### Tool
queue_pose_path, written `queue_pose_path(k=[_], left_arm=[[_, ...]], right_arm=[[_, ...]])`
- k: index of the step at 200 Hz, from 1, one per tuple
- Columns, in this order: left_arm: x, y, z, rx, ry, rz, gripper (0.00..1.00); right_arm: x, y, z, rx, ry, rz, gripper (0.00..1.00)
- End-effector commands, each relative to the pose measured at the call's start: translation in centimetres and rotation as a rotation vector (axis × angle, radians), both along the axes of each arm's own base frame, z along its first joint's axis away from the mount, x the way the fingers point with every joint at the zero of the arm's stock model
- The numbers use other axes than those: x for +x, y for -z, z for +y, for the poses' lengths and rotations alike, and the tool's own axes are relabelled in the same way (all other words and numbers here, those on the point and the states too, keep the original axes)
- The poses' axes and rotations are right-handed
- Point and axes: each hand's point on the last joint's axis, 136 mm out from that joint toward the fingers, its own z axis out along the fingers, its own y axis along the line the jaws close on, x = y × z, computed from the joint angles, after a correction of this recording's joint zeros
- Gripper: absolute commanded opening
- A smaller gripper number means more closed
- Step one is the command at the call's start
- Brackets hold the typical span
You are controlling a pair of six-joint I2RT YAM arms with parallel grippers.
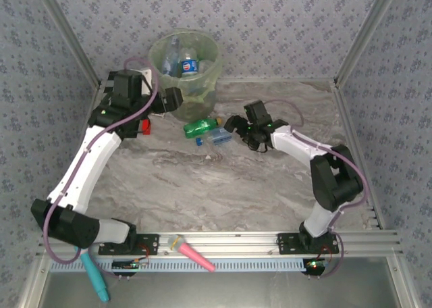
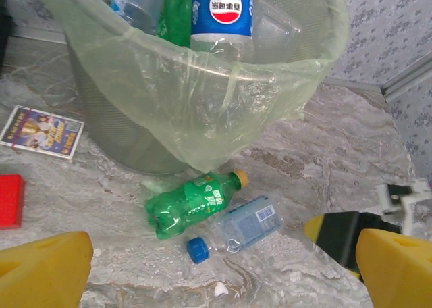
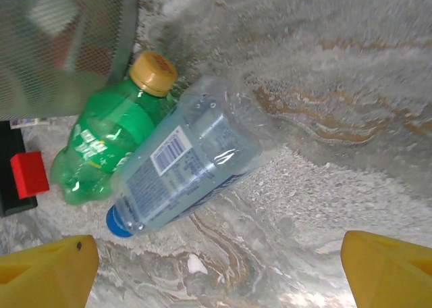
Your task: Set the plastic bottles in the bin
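Lower the right gripper (image 3: pixel 216 273), jaws apart, across the middle of the clear blue-capped bottle (image 3: pixel 182 163), sparing the touching green soda bottle (image 3: pixel 101 142).

The bench (image 1: pixel 202 186) is a grey-and-brown marbled slab, and at its far edge stands the bin (image 1: pixel 202 95), a grey mesh basket lined with a thin pale-green bag. Just in front of it a green bottle (image 1: pixel 201 126) and a clear bottle (image 1: pixel 217 137) lie on their sides, touching along their lengths, the yellow cap and the blue cap pointing opposite ways. To their left lies a red block (image 1: pixel 144 125), and a small printed card (image 2: pixel 42 131) lies flat by the bin's base.
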Motion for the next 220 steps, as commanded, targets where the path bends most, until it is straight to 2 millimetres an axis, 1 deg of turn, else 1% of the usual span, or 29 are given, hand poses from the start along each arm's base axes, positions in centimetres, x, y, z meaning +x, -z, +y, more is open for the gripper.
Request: queue_pose_path(k=[1,17,52,99,126,144,162,176,191,210,220], left_arm=[[-1.5,-2.4,1.1,0.011,-0.029,-0.076,1.0],[-2.3,-2.3,1.7,0.015,-0.042,-0.075,1.0],[-4.0,-2.3,2.8,0.025,-0.064,-0.077,1.0],[-5.6,-2.9,3.9,0.033,-0.088,-0.098,1.0],[-6.1,-3.3,4.2,0.034,-0.094,-0.114,1.0],[-6.2,-3.5,4.4,0.034,-0.097,-0.122,1.0],[-6.1,-3.6,4.5,0.036,-0.099,-0.125,1.0],[-6.1,-3.7,4.6,0.037,-0.102,-0.126,1.0],[-6.0,-3.7,4.6,0.036,-0.101,-0.128,1.0],[-5.9,-3.7,4.5,0.033,-0.101,-0.129,1.0],[-5.8,-3.7,4.4,0.032,-0.098,-0.128,1.0]], right_arm=[[1.3,-0.1,2.2,0.094,0.066,0.054,0.93],[2.0,0.9,3.2,0.125,0.084,0.079,0.9],[3.4,2.9,4.5,0.131,0.129,0.134,0.9],[4.5,6.2,4.4,0.104,0.201,0.233,0.9],[5.1,7.7,4.5,0.108,0.223,0.274,0.87],[5.2,8.6,4.4,0.087,0.227,0.299,0.87],[5.0,9.5,4.1,0.067,0.228,0.326,0.82],[4.8,9.9,4.0,0.064,0.227,0.33,0.74],[4.6,10.0,3.6,0.064,0.226,0.33,0.71],[4.5,9.3,3.1,0.056,0.219,0.311,0.67],[4.6,8.6,2.9,0.054,0.215,0.293,0.65]])
